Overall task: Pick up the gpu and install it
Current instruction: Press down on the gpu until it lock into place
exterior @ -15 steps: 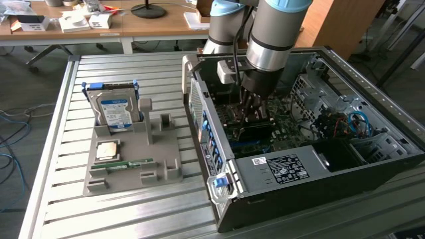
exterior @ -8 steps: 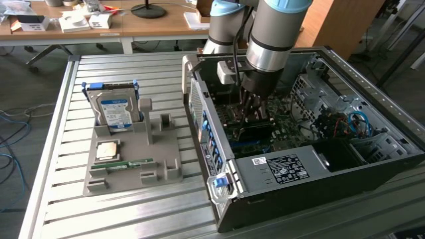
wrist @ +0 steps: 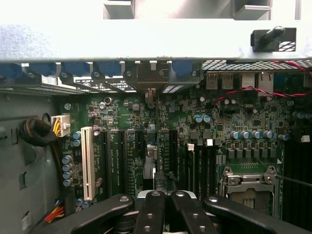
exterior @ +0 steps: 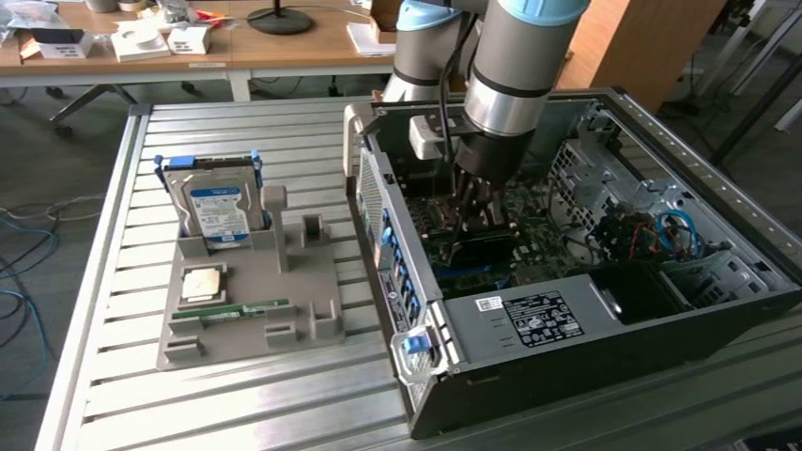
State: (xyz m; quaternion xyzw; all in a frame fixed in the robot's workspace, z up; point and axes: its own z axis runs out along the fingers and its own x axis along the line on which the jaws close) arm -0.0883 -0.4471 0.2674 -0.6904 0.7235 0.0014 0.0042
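While the pincer (exterior: 480,218) reaches down inside the open computer case (exterior: 701,282), its black fingers (wrist: 152,214) are clenched together over the green motherboard (wrist: 243,122). Just below them a thin, dark card stands edge-on among the black slots, apparently the gpu (wrist: 150,161); whether the fingers actually grip it is hard to make out, since its upper edge is hidden behind them. Well away from the pincer, on the ribbed metal surface (exterior: 113,282), a grey plastic holder (exterior: 251,310) carries a silver hard drive (exterior: 216,209).
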